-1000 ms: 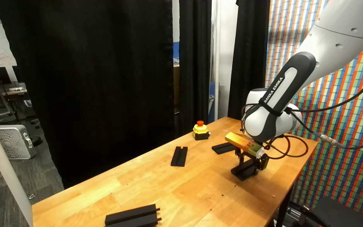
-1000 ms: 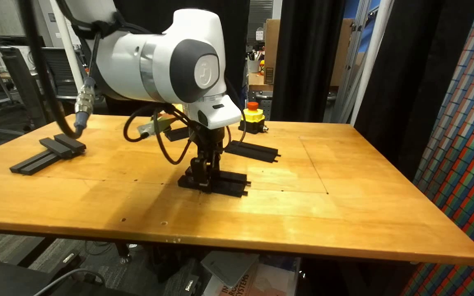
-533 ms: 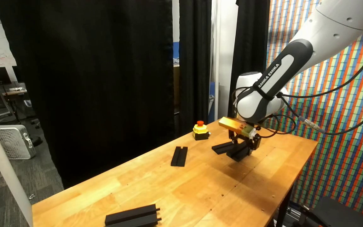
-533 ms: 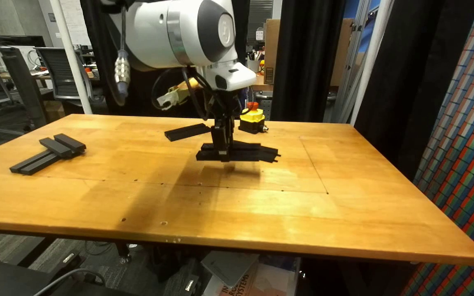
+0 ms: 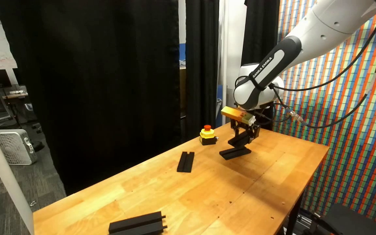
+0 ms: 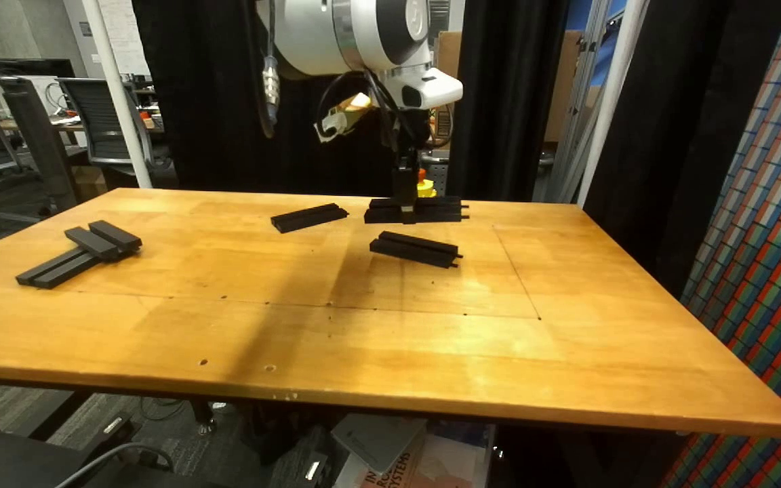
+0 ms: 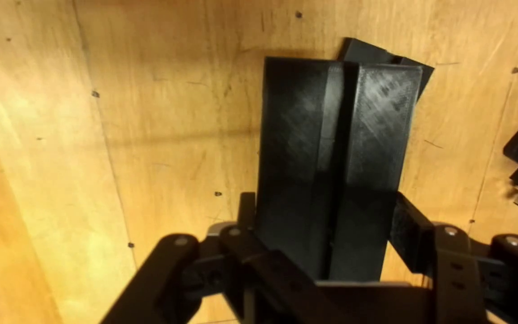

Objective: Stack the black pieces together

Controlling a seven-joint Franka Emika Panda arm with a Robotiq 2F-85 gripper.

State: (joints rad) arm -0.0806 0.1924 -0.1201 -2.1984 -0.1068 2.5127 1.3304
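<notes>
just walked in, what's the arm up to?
A stacking job, unfinished. The gripper holds a grooved black block clear of the table. In the wrist view, it partly hides a second block lying lower, on the table. A third block lies apart, and a fourth block appears to rest across a fifth block.

Both exterior views share the worktop (image 6: 390,339), slanting down from farther back; the wrist view looks down closely.

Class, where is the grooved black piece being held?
In an exterior view, the held black piece appears above another black piece, right of the emergency stop.
</notes>
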